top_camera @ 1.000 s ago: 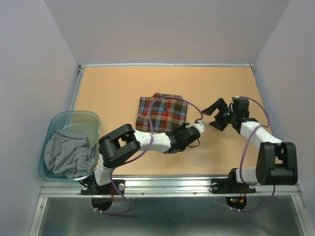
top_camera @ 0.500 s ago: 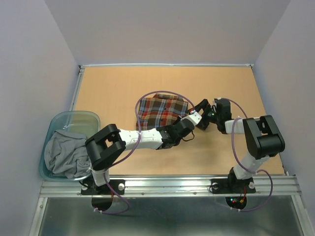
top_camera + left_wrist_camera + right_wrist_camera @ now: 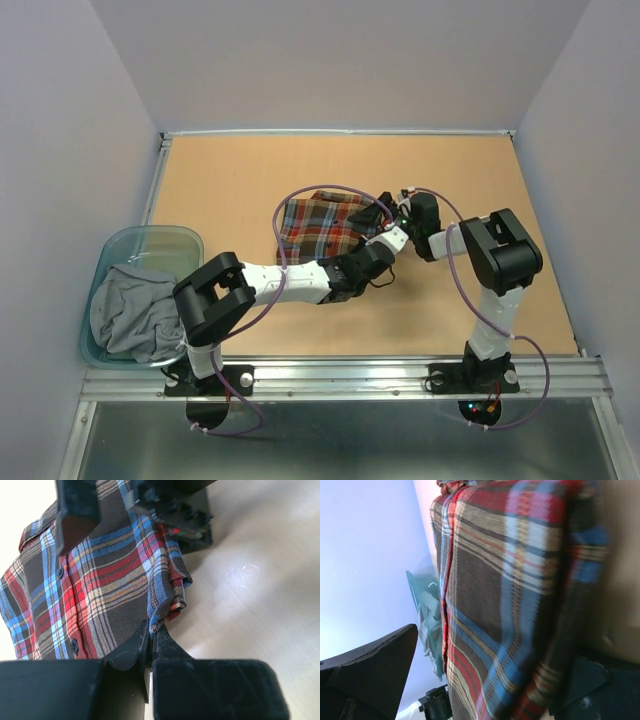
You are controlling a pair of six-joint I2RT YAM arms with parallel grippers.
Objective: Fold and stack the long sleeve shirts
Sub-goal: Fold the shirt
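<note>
At left, a grey garment [image 3: 135,310] is lying in a teal bin [image 3: 150,238]. The plaid shirt [image 3: 322,226] is resting mid-table. The left gripper [image 3: 151,632] is pinching its right edge, and the right gripper [image 3: 384,213] is straddling that edge, fingers wide apart.

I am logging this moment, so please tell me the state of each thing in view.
plaid shirt, folded, on the table
left claw, shut on the plaid shirt's corner
right claw, open, fingers astride the shirt's edge
grey garment, crumpled in the tub
</note>
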